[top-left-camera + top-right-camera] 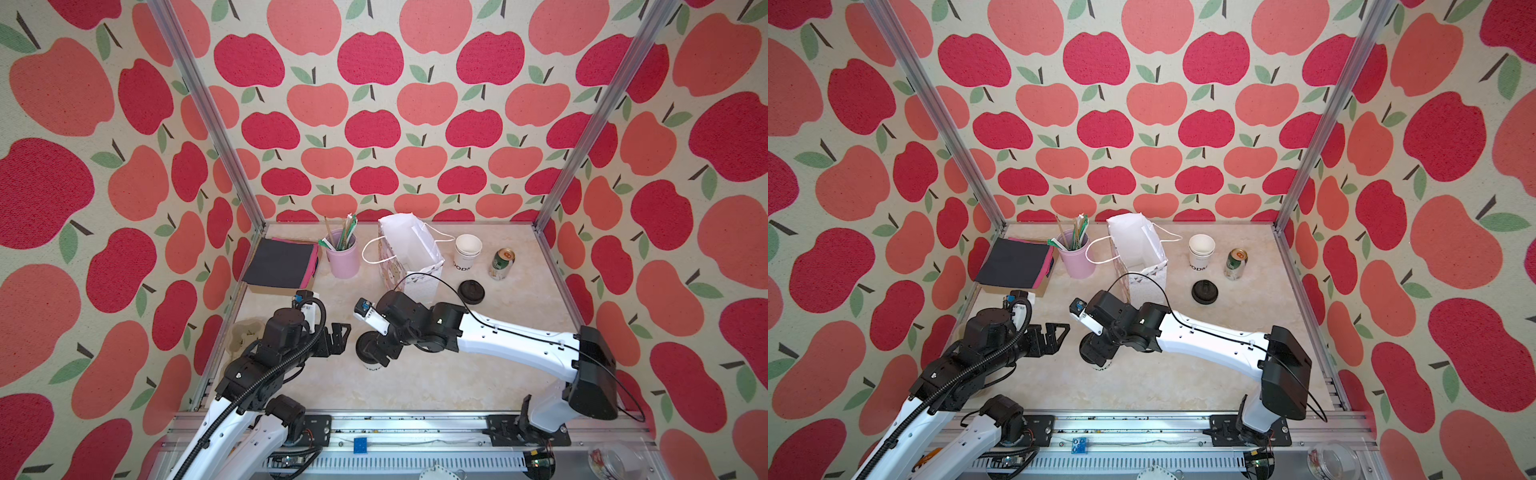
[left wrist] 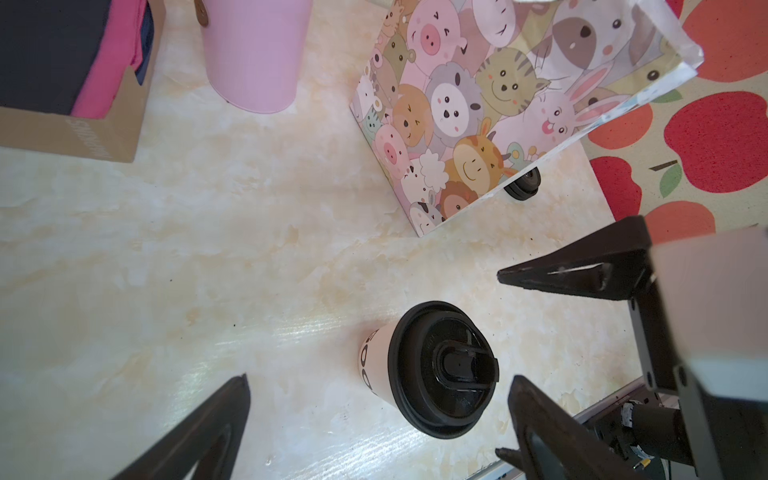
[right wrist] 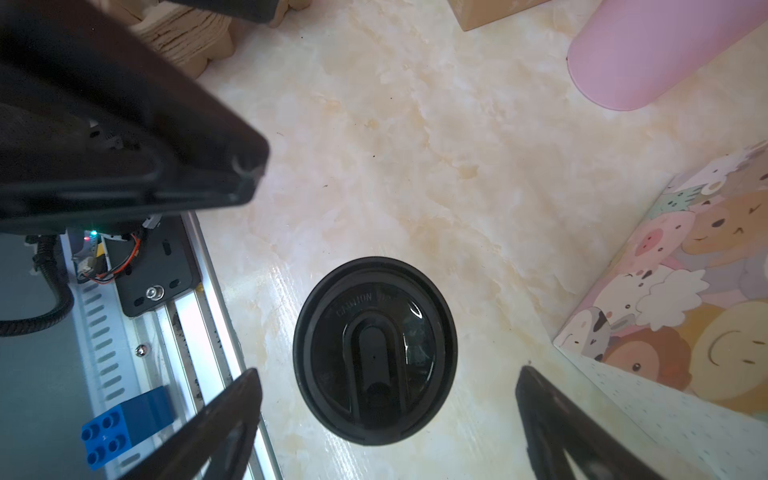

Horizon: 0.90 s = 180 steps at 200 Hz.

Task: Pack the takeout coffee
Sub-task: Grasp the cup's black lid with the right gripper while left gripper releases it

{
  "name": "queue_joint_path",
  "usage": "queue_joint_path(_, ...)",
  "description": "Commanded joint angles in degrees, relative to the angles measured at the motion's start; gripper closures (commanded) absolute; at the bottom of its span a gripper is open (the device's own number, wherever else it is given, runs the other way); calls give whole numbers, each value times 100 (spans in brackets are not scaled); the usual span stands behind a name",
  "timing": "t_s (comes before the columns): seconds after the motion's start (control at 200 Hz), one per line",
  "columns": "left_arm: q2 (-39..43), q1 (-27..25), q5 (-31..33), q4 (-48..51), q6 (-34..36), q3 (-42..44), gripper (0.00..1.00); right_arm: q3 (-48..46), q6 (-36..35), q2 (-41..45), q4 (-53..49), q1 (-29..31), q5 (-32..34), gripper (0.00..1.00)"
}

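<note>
so in the apple-print booth (image 1: 374,124), on the pale marble table (image 1: 415,374), the gift bag (image 1: 409,249) stands further back while up front the right gripper (image 3: 386,374) hangs splayed and empty straight above the upright takeout coffee (image 2: 440,370), closer than the left gripper (image 1: 340,338), also splayed, just off its side.

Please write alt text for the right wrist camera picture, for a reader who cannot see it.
The takeout coffee, seen from straight above as a round black lid, stands on the pale marbled table between the open fingers of the right gripper, untouched. An animal-print bag and a pink cup stand nearby.
</note>
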<state>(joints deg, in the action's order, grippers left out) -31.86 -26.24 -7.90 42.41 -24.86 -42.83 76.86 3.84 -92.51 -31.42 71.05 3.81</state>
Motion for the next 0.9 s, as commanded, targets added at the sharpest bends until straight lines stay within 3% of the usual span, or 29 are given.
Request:
queue_joint_path(0.0, -17, 66, 116, -329, 486, -29, 1, 228, -206, -123, -260, 32, -5, 4)
queue_joint_path(0.11, -176, 146, 298, -353, 661, -92, 1, 259, -201, -214, -216, 30, 94, 6)
queue_joint_path(0.32, -395, 595, -51, -597, 732, -129, 1, 394, -129, -446, -223, 45, 231, 6)
queue_joint_path(0.475, 72, 907, 16, -505, 1010, -120, 1, 470, -144, -566, -253, 66, 183, 7)
queue_joint_path(0.895, 1110, 910, -115, -511, 1097, 377, 1, 650, -145, -962, -576, 150, 336, 15)
